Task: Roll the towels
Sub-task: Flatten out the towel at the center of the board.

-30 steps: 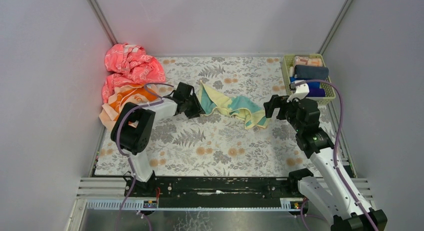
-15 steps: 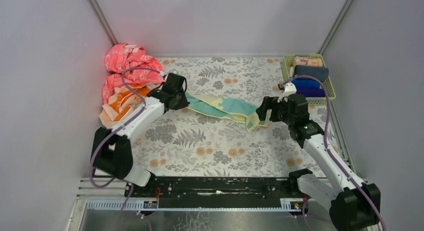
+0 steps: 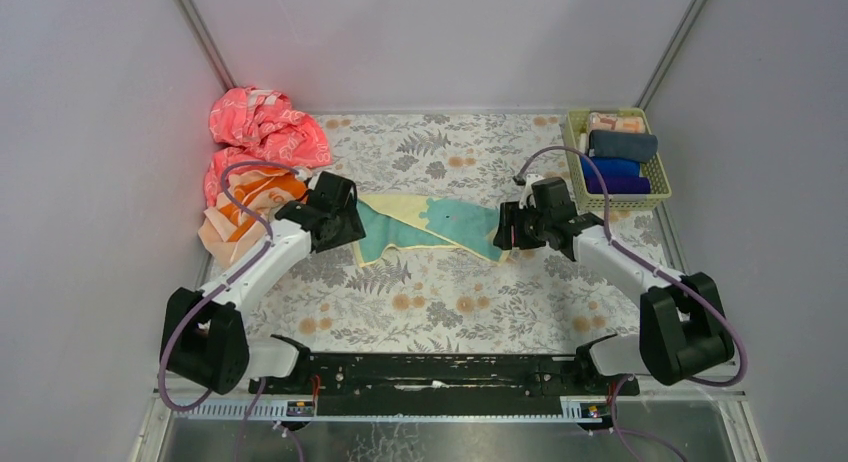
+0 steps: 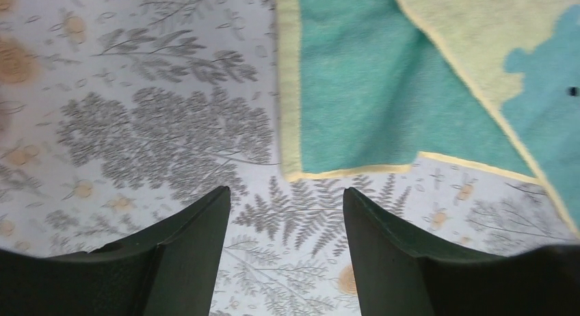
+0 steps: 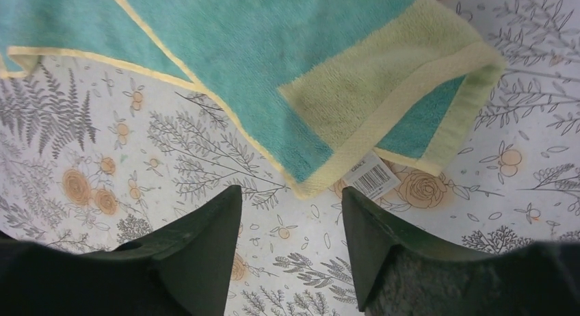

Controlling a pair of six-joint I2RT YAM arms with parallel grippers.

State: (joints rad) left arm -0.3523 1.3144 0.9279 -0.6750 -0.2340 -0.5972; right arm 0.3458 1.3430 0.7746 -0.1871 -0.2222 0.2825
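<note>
The mint-teal towel [image 3: 432, 228], with pale yellow patches and edging, lies spread on the floral mat. My left gripper [image 3: 350, 232] is at its left end, open and empty. In the left wrist view the towel [image 4: 369, 90] has a corner just ahead of the left gripper [image 4: 287, 200]. My right gripper [image 3: 506, 232] is at the towel's right end, open and empty. In the right wrist view the towel [image 5: 273, 56] has a folded-over corner and barcode label [image 5: 373, 177] just ahead of the right gripper [image 5: 291, 196]. The orange and peach towel [image 3: 250, 197] lies crumpled at the left.
A pink patterned cloth [image 3: 262, 127] is heaped at the back left corner, above the orange towel. A yellow-green basket [image 3: 570, 142] at the back right holds several rolled towels. The floral mat [image 3: 450, 302] covers the table between grey walls.
Both grippers moved left, the right one down and the left one up, with the mint-teal towel stretched between them, then let go. It now lies spread on the mat, and both grippers are open.
</note>
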